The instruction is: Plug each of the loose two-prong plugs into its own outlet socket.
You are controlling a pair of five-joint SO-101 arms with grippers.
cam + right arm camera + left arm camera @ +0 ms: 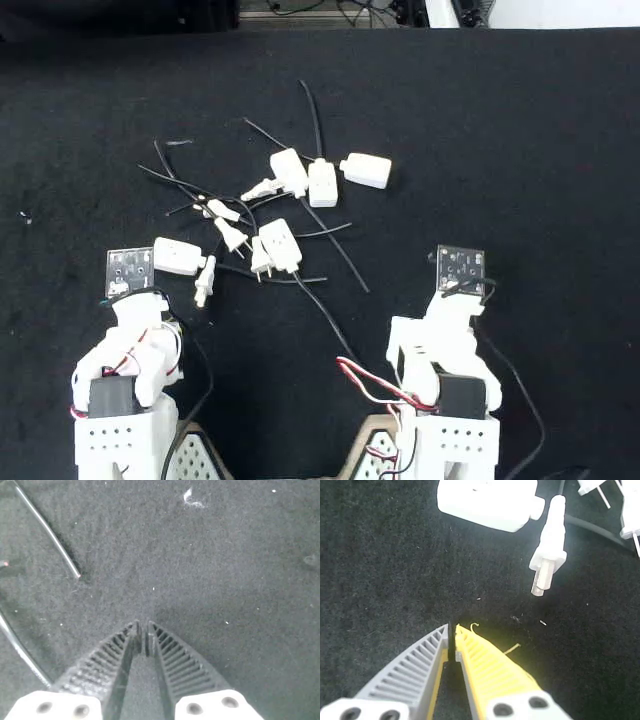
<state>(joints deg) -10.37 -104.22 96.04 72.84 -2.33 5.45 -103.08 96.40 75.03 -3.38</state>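
Five white sockets (pixel 176 256), five loose plugs (pixel 205 281)

light: bright, even | shadows: soft, short | glare: mild on white plug (pixel 549 545)

A black felt-like tabletop (pixel 540 130) has loose cables (pixel 350 10) lying beyond its far edge.
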